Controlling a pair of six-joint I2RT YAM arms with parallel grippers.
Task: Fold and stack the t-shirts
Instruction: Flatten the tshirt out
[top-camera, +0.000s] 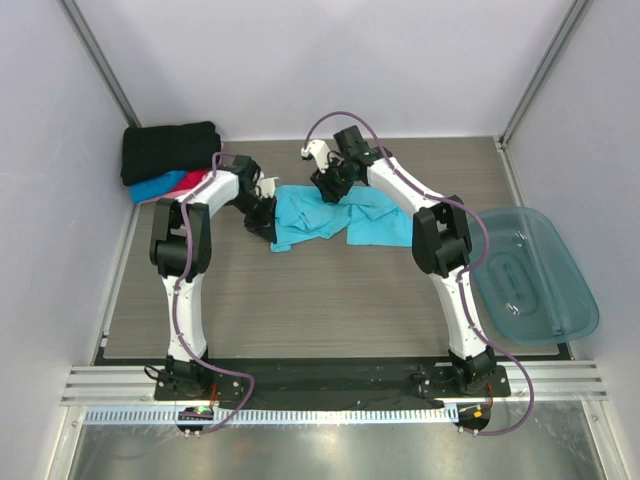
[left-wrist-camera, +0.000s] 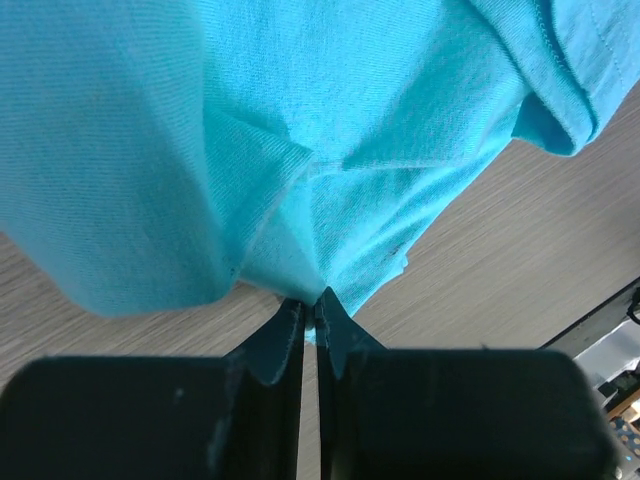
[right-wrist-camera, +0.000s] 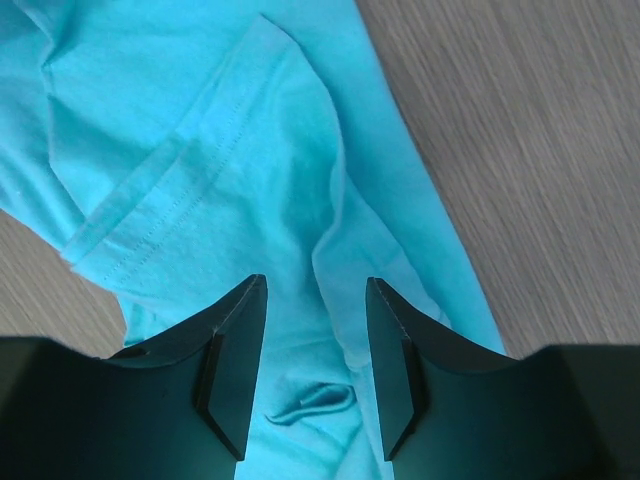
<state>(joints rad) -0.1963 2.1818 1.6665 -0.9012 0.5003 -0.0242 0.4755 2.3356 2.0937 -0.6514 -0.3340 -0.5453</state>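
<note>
A turquoise t-shirt (top-camera: 335, 220) lies crumpled at mid-table. It fills the left wrist view (left-wrist-camera: 300, 130) and the right wrist view (right-wrist-camera: 250, 170). My left gripper (top-camera: 263, 218) is at the shirt's left edge, shut on a pinch of its cloth (left-wrist-camera: 310, 300). My right gripper (top-camera: 328, 186) is open over the shirt's far edge, jaws apart with cloth folds between them (right-wrist-camera: 315, 290). A stack of folded shirts sits at the far left: a black one (top-camera: 170, 150) on top, blue (top-camera: 155, 187) and pink-red (top-camera: 193, 181) below.
A translucent teal plastic tub (top-camera: 530, 275) lies at the right edge of the wood-grain table (top-camera: 300, 300). White walls enclose the far and side edges. The arm bases stand on a black rail at the near edge.
</note>
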